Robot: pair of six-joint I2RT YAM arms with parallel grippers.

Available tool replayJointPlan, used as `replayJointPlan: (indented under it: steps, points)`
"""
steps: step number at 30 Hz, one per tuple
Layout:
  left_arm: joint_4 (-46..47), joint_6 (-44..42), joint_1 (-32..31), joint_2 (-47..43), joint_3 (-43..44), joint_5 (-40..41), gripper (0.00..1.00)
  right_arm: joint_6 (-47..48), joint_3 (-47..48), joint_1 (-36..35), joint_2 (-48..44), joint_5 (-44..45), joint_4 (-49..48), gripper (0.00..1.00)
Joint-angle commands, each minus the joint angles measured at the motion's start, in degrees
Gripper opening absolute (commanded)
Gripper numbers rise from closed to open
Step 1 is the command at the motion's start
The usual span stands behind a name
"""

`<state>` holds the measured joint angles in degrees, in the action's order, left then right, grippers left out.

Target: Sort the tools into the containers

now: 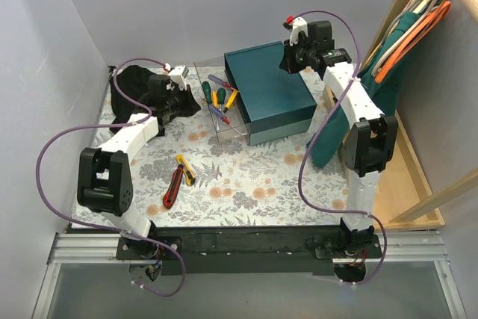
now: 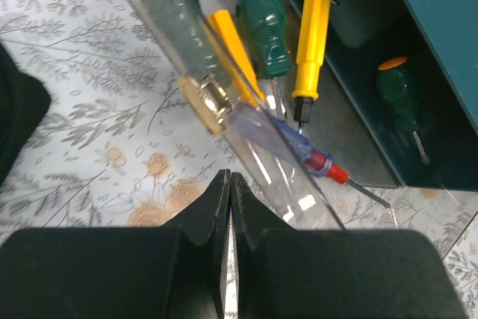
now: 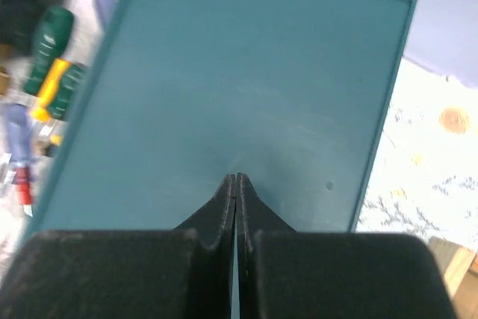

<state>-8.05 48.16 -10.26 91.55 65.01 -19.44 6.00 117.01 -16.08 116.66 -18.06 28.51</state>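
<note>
A clear drawer is pulled out of the left side of the dark teal box (image 1: 269,87). Several screwdrivers lie in it, with green (image 1: 206,89), yellow-orange (image 1: 231,99) and blue (image 1: 219,80) handles. In the left wrist view I see a yellow handle (image 2: 312,35), a green handle (image 2: 264,28) and a blue-and-red one (image 2: 320,160) behind the drawer wall (image 2: 179,20). A red utility knife (image 1: 172,187) and a yellow one (image 1: 185,170) lie on the floral table. My left gripper (image 2: 230,178) is shut and empty, just left of the drawer. My right gripper (image 3: 236,178) is shut and empty above the box lid (image 3: 246,87).
A black cloth (image 1: 133,87) lies at the back left under my left arm. A teal cloth (image 1: 337,128) and hangers (image 1: 418,24) hang on a wooden rack at the right. Grey walls close in the back and left.
</note>
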Motion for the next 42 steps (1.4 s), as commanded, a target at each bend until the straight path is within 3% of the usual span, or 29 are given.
replayJointPlan:
  steps: [1, 7, 20, 23, 25, 28, 32, 42]
  points:
    - [4.45, 2.2, -0.37, 3.19, 3.71, -6.91, 0.0, 1.04, -2.4, -0.27, 2.34, 0.4, -0.12, 0.01]
    - [10.23, 4.48, -2.04, 6.8, 5.13, -12.98, 0.0, -0.29, -5.82, -0.62, 2.96, -0.65, 0.14, 0.01]
    - [17.99, 12.57, -9.51, 22.61, 16.19, -14.92, 0.0, -4.33, -20.23, -0.89, -1.26, -4.96, 0.76, 0.01]
    - [18.25, 14.14, -9.95, 25.25, 18.65, -12.91, 0.11, -4.59, -21.64, -0.89, -1.87, -5.23, 0.67, 0.01]
    - [17.11, 14.68, -9.95, 25.43, 19.45, -10.54, 0.31, -4.68, -22.09, -0.8, -2.05, -5.31, 0.67, 0.01]
    - [12.2, 13.45, -9.69, 25.17, 20.5, -9.13, 0.41, -4.86, -22.53, -0.89, -2.23, -5.31, 0.32, 0.01]
    - [8.41, 16.96, -8.72, 24.73, 19.98, -1.76, 0.43, -5.03, -22.09, -0.89, -1.53, -5.14, 0.14, 0.01]
    - [10.51, 18.81, -8.72, 29.83, 21.38, 1.95, 0.43, -4.68, -22.88, -1.06, -1.79, -3.21, 0.32, 0.01]
